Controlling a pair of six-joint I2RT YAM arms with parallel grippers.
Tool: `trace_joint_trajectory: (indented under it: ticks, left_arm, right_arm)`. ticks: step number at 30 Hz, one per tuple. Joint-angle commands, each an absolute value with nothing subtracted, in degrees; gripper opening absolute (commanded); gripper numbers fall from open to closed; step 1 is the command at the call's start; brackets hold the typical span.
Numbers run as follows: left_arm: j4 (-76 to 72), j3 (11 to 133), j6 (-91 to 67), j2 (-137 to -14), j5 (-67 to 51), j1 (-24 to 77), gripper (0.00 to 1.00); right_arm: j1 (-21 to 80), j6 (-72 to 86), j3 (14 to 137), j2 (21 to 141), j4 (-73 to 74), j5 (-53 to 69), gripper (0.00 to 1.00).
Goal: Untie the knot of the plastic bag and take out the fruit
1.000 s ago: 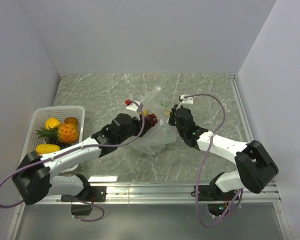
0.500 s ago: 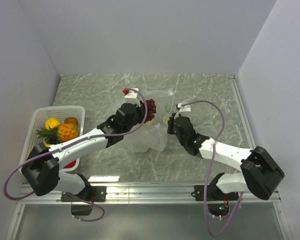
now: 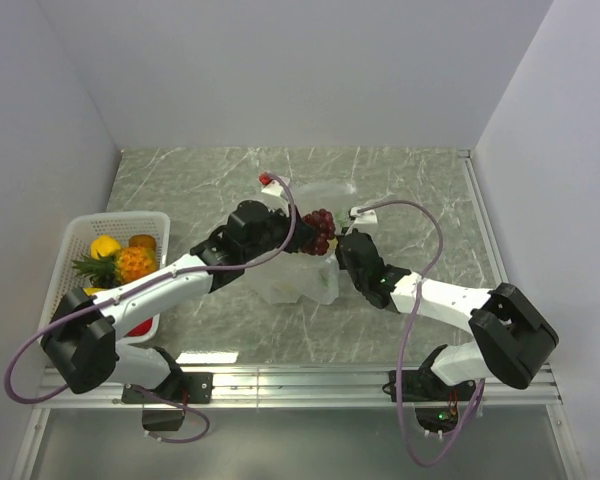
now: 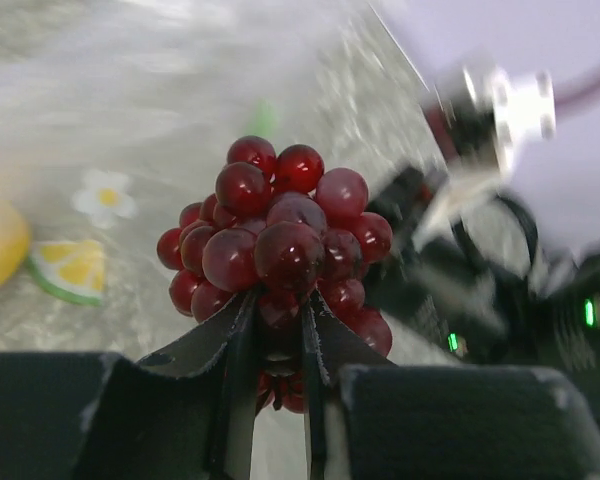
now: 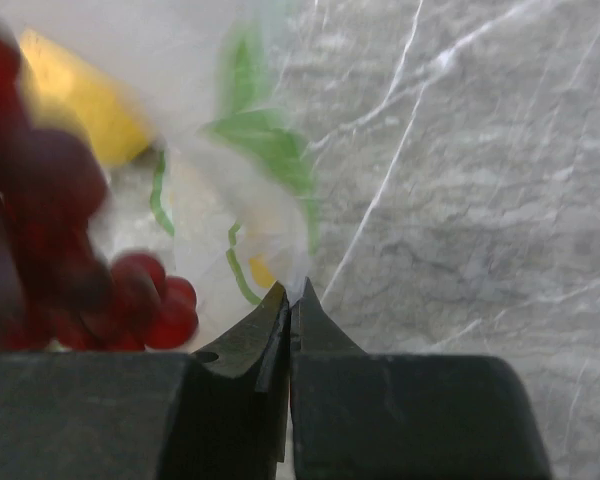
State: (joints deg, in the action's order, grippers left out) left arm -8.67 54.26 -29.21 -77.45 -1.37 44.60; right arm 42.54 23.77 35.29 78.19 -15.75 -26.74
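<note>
The thin, crinkly, clear plastic bag (image 3: 298,285) lay crumpled near the middle of the grey-green marbled tabletop (image 3: 410,190), with the two arms meeting over its middle. The left gripper (image 3: 302,236) reached in from the bag's left side. Its jaws were drawn narrow around the base of a dark red-purple grape bunch (image 3: 319,231), which it held over the bag's middle. In the left wrist view, the black fingers (image 4: 242,345) of that gripper (image 4: 278,312) clamped the lowest berries, and the rest of the grape bunch (image 4: 280,235) stood up above them. Behind the bunch the film was blurred, showing a small white flower mark and a yellow slice mark.

The right gripper (image 3: 340,247) sat at the bag's right side, just beside the grapes. In the right wrist view its fingertips (image 5: 290,298) were pressed together on a fold of the plastic bag (image 5: 215,185). The fold carried green and yellow printed marks, and the red berries (image 5: 145,295) were blurred to the left of it.

Well to the left of the bag stood a white slatted plastic basket (image 3: 80,222). It held a small orange pineapple with a green crown (image 3: 132,266), a yellow fruit (image 3: 105,245) and a brownish-orange round fruit (image 3: 143,241). A small red fruit (image 3: 140,328) showed at its near edge, partly hidden by the left arm.
</note>
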Motion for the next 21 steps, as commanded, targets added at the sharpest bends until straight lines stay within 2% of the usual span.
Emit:
trace_joint_trajectory:
  ticks: [1,8,17,21]
  left_arm:
    - [-7.21,54.85,-24.35,-72.96,-12.91,44.65,0.08]
    - [-15.45,49.31,-26.35,-64.87,-10.38,43.51,0.08]
    - [-33.45,52.56,-35.15,-67.14,-3.08,41.31,0.09]
    - [-35.69,57.72,-37.00,-68.20,-3.08,39.99,0.09]
  right_arm:
    - [41.75,22.85,38.50,77.70,-16.35,-30.85,0.00]
    - [41.04,21.97,36.74,76.73,-18.10,-29.45,0.00]
    - [41.57,23.55,33.31,75.15,-18.02,-28.04,0.00]
    - [41.57,23.82,32.78,74.45,-17.14,-28.56,0.00]
